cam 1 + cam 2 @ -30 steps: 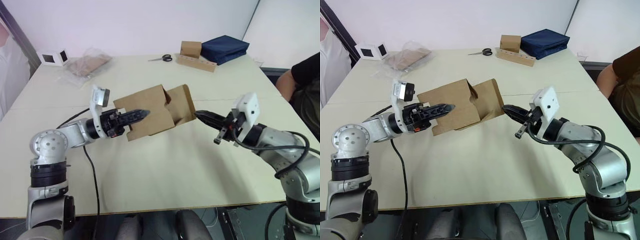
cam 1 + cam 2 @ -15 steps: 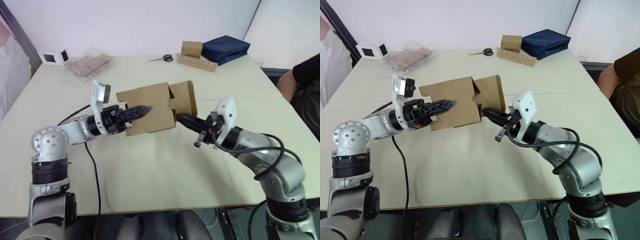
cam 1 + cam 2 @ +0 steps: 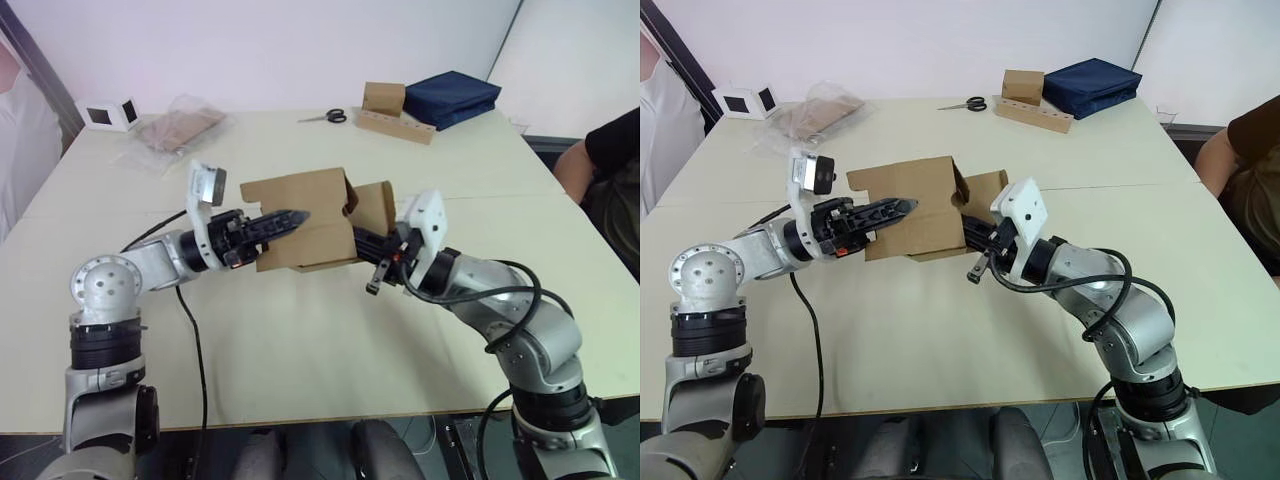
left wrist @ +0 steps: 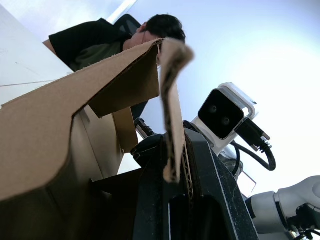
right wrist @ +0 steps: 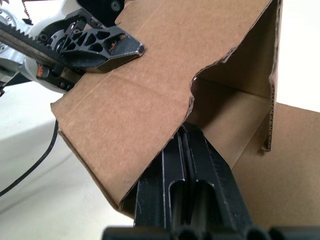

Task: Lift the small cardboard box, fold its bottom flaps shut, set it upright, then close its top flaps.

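- Brown corrugated cardboard, that was the small cardboard box [image 3: 300, 232], held lying on its side well above the table [image 3: 300, 380] between the two arms in the left eye view. Its long axis ran across from one gripper to the other. The left gripper [image 3: 290, 217] reached in from the robot's left with its forearm near level.
- In the right eye view the right gripper [image 3: 975, 240] was nosed against the box's open end on the robot's right, where a flap [image 3: 985, 190] stood out loose. That arm was the nearer to the flaps, elbow bent and tucked low.
- The left wrist view showed the left fingers [image 4: 200, 170] clamped on a cardboard wall edge, one each side of it.
- The right wrist view showed the right fingers [image 5: 187, 170] pressed together and empty, their tips touching the torn edge of a panel at the mouth. I judged a flap fold would come from this side.
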Available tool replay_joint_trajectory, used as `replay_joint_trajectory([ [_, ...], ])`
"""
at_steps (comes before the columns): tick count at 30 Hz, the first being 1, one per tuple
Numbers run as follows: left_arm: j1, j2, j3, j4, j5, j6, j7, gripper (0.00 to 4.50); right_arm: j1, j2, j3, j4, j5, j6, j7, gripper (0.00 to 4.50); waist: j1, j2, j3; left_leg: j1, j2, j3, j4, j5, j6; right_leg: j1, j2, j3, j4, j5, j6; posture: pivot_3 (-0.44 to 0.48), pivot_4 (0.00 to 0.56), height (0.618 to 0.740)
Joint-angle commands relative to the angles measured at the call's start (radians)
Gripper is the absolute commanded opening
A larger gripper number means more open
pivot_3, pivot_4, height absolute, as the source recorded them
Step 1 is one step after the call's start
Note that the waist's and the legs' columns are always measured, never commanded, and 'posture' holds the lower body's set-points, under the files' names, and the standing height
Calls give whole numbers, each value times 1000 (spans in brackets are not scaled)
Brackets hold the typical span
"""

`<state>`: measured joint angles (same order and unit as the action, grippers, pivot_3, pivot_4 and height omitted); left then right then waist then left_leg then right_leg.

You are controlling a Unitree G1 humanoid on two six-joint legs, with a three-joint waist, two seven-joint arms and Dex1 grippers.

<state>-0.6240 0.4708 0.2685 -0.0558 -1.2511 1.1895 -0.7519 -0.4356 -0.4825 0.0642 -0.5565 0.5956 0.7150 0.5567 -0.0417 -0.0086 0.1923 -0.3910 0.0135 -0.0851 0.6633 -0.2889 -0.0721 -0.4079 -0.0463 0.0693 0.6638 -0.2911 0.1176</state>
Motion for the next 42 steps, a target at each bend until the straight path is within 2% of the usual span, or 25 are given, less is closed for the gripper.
replay_joint_trajectory([
  [1, -2, 15, 31, -37, -35, -18, -2, 38, -6, -29, -42, -45, 32, 1, 25, 0, 0, 0, 0, 0, 0, 0, 0, 0, 0, 0, 0, 0, 0, 0, 0, 0, 150, 740],
  [8, 9, 47, 27, -37, -31, -15, -26, 38, -14, -155, -265, -1, 182, 64, 78, 0, 2, 0, 0, 0, 0, 0, 0, 0, 0, 0, 0, 0, 0, 0, 0, 0, 150, 740],
  [13, 13, 52, 22, -40, -33, -15, -30, 38, -1, -205, -330, 63, 189, 57, 89, 0, 1, 0, 0, 0, 0, 0, 0, 0, 0, 0, 0, 0, 0, 0, 0, 0, 150, 740],
  [42, 27, 43, 26, -61, -62, -20, 8, 38, 0, -224, -299, 92, 157, 24, 106, 0, 0, 0, 0, 0, 0, 0, 0, 0, 0, 0, 0, 0, 0, 0, 0, 0, 150, 740],
])
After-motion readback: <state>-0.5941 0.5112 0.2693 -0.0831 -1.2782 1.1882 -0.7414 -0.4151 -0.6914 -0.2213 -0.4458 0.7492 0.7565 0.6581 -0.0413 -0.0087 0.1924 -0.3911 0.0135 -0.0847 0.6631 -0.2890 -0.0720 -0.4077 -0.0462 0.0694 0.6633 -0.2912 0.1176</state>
